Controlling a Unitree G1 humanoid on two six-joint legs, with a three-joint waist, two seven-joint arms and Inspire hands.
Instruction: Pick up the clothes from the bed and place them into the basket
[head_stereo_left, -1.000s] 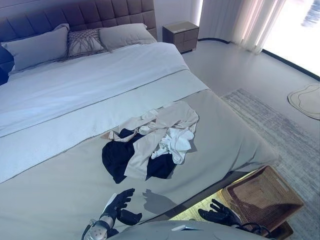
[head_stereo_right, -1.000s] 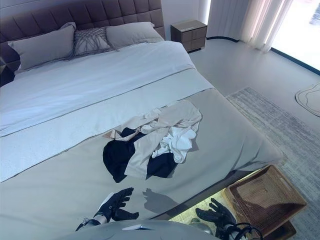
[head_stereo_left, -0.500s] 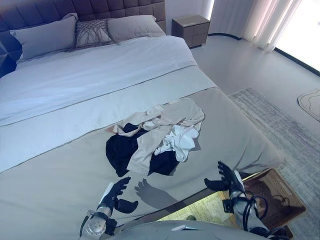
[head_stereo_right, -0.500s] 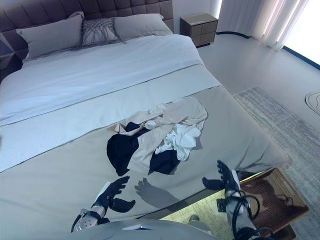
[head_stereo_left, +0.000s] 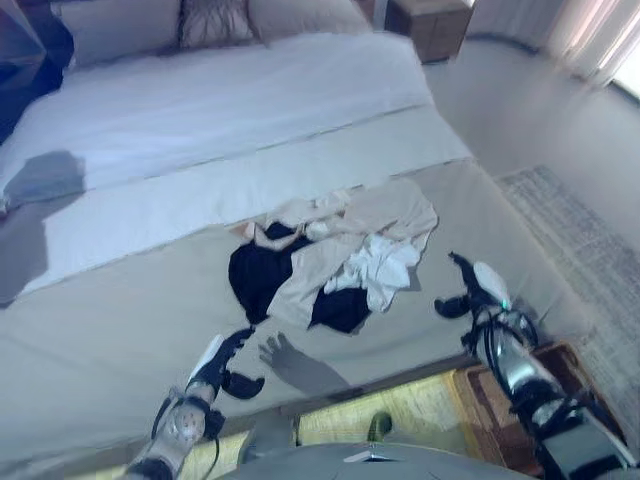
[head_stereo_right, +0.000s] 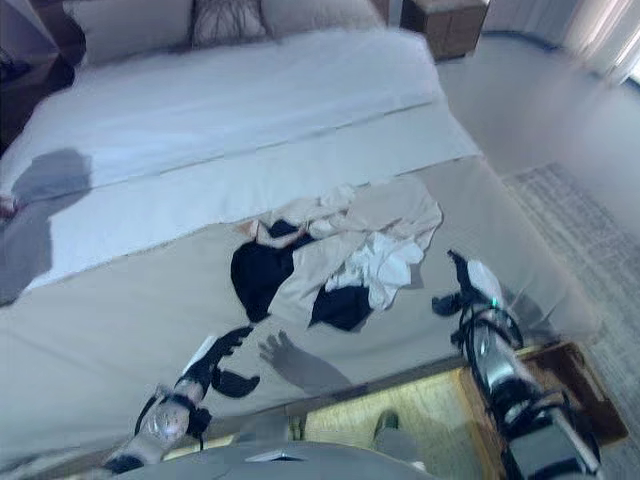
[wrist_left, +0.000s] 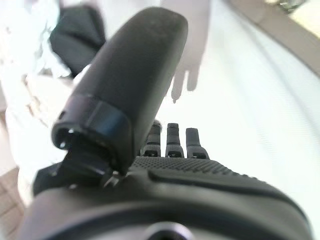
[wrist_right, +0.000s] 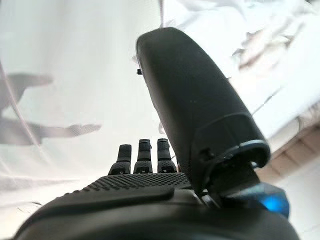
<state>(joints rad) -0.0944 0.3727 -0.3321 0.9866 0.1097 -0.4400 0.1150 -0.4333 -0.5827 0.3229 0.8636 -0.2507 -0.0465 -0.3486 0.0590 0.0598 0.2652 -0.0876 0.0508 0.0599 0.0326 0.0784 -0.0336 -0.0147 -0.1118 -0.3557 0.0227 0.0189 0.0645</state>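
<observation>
Task not yet begun: the clothes (head_stereo_left: 335, 265), a heap of beige, white and dark pieces, lie untouched at frame centre on the bed (head_stereo_left: 120, 310). The basket (head_stereo_left: 500, 400) sits on the floor at lower right, partly hidden by the arm. Left hand (head_stereo_left: 222, 365), lower left, fingers spread, holds nothing. Right hand (head_stereo_left: 470, 290), right of the heap, fingers spread, holds nothing. Grasp and transfer both remain
</observation>
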